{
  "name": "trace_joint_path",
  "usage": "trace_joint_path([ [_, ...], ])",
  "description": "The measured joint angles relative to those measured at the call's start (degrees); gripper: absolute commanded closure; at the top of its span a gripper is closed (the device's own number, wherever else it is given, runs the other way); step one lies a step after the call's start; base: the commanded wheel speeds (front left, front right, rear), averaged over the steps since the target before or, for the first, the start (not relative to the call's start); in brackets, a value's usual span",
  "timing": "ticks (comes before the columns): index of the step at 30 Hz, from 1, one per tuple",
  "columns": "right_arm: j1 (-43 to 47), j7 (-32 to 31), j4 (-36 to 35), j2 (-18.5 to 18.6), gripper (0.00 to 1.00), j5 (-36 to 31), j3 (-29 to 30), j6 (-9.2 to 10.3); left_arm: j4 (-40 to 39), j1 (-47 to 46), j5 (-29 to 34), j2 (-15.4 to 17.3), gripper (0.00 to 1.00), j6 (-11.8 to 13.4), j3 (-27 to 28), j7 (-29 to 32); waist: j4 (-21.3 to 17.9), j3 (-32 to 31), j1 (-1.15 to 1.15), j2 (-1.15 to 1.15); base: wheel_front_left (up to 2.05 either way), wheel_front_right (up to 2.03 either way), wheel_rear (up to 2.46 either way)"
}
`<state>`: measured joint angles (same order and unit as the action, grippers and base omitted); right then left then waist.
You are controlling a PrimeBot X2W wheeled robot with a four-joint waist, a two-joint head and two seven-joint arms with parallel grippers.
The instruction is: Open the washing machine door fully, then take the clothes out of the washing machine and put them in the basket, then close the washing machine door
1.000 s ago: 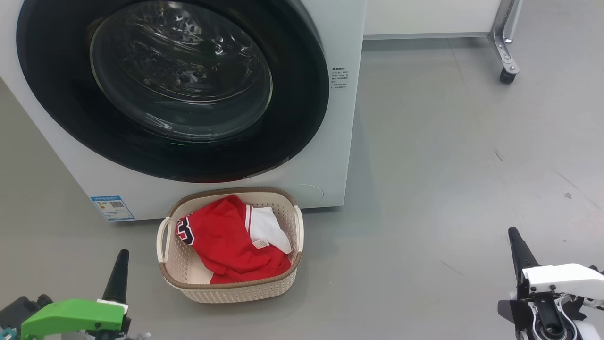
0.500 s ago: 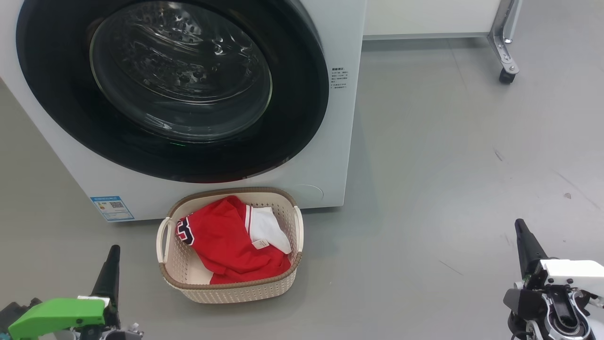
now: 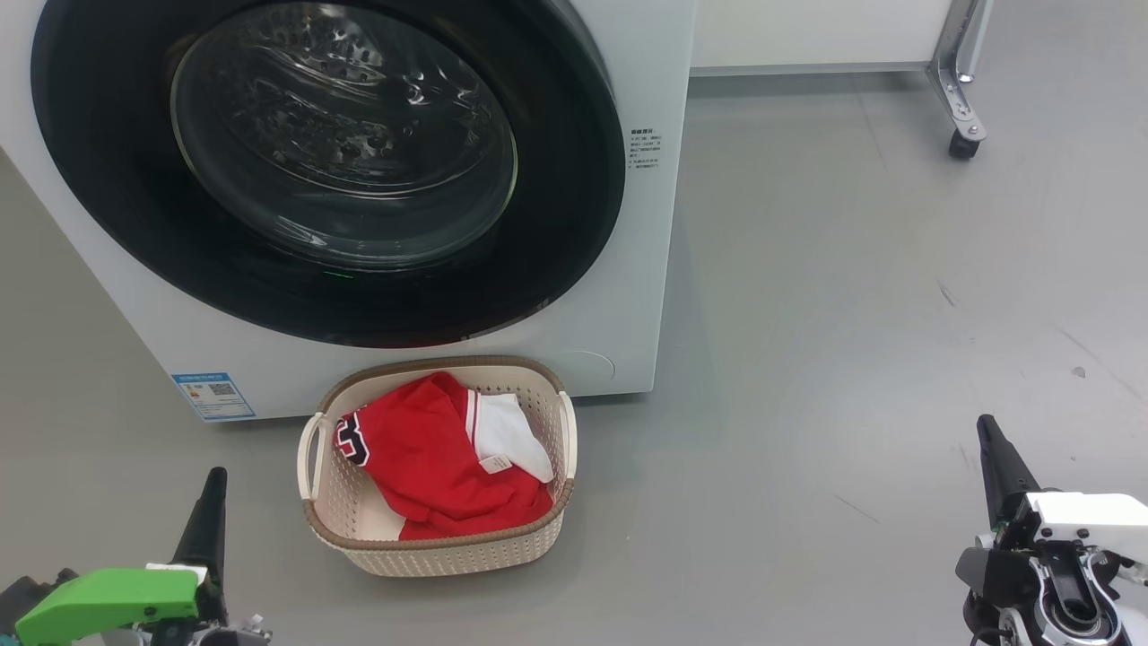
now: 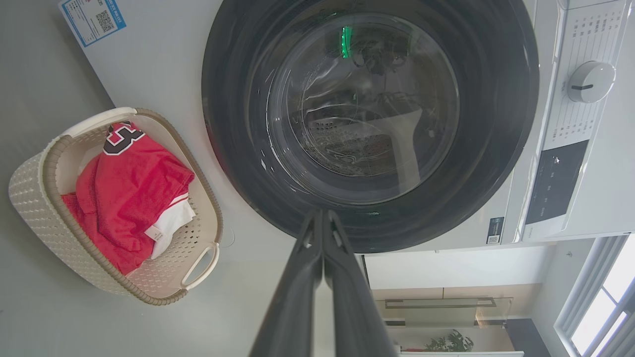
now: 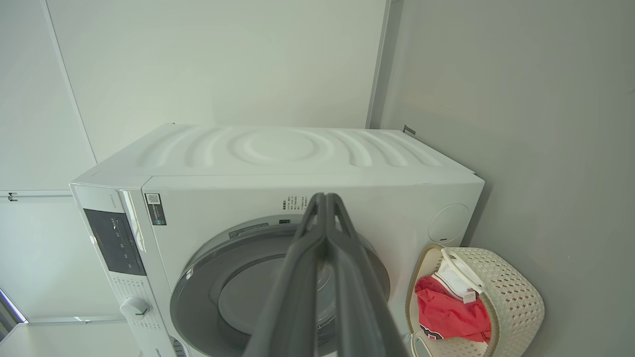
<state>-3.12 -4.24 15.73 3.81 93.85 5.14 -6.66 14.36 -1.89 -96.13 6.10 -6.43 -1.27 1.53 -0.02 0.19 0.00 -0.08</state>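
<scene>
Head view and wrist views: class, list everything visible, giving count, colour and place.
washing machine: one, white, behind basket
washing machine door: one, black ring, clear glass, shut on machine front
basket: one, cream, brown rim, floor before machine
clothes: one heap, red and white, in basket
label sticker: one, blue, machine's lower corner
dial: one, white, control panel
caster leg: one, metal, floor right of machine
left gripper: one, dark fingers, shut, low left of basket
right gripper: one, dark fingers, shut, low right
</scene>
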Motion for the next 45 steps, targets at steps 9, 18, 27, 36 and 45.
trace_joint_path([
  [9, -0.01, 0.0, 0.1, 0.0, 1.0, 0.0, 0.03, -0.01, 0.23, -0.51, 0.0, -0.02, 1.0, -0.01, 0.05, 0.01, 0.0, -0.01, 0.0, 0.0, 0.0, 0.0, 0.0],
  [18, -0.02, 0.0, 0.18, -0.01, 1.0, 0.0, 0.05, -0.01, 0.54, -0.53, 0.0, -0.04, 1.0, -0.21, 0.16, 0.19, 0.01, -0.02, 0.0, 0.0, 0.0, 0.0, 0.0],
  [27, -0.03, 0.0, 0.33, -0.02, 1.0, 0.0, 0.08, -0.29, 0.67, -0.57, 0.0, -0.11, 1.0, -0.42, 0.24, 0.25, 0.01, -0.02, 0.0, 0.0, 0.0, 0.0, 0.0],
  [36, -0.05, 0.0, 0.35, -0.03, 1.0, 0.0, 0.11, -0.29, 0.91, -0.63, 0.0, -0.16, 1.0, -0.42, 0.27, 0.26, 0.01, -0.03, 0.0, 0.0, 0.0, 0.0, 0.0],
  [45, -0.17, -0.01, 0.38, -0.04, 1.0, 0.0, 0.13, -0.29, 1.03, -0.66, 0.0, -0.19, 1.0, -0.43, 0.33, 0.44, 0.01, -0.03, 0.0, 0.0, 0.0, 0.0, 0.0],
])
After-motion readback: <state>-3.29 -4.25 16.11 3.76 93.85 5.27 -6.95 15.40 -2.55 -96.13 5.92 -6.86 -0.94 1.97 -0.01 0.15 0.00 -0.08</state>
